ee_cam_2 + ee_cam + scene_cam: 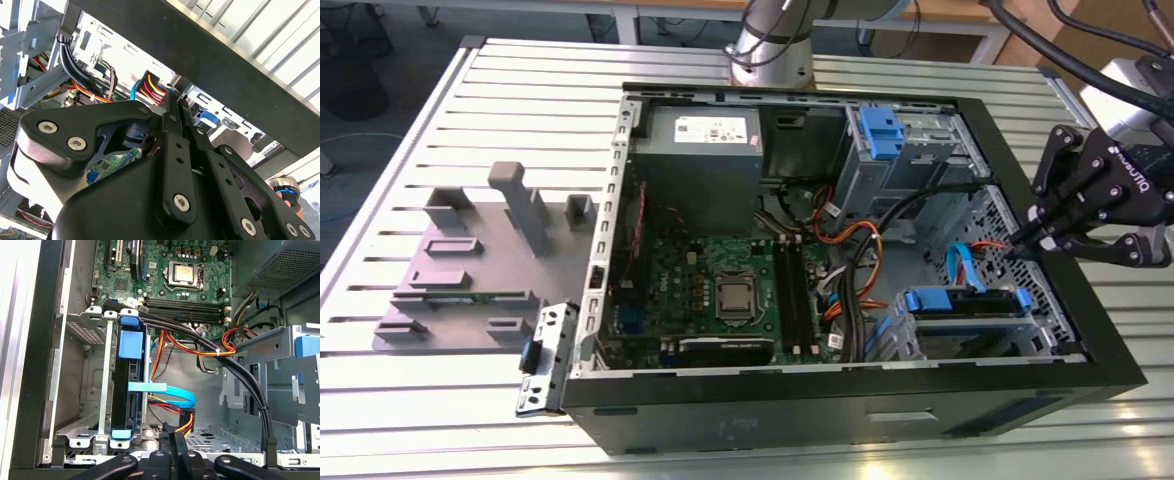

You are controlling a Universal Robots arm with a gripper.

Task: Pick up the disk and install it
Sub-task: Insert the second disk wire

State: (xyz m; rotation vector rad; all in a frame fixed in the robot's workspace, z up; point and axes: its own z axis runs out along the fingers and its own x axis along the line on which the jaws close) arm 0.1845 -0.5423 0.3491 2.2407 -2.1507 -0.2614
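The disk (131, 390) stands on edge in the grey drive cage (80, 390) at the case's front corner, a dark slab framed by its blue carrier bracket (131, 342). In the exterior view the disk (963, 302) lies low at the exterior view's right, inside the open black computer case (854, 400). My gripper (1017, 247) hovers above the case's wall on that side, a short way above and beside the disk. In both wrist views its black fingers (172, 435) are nearly shut, most likely on something thin; the gripper (170, 105) is apart from the disk.
Black, orange and blue cables (200, 347) cross between the disk's cage and the motherboard (720, 290). A grey power supply (698, 150) and a second cage with a blue latch (881, 130) sit at the back. A grey fixture block (480, 260) stands on the slatted table (520, 90).
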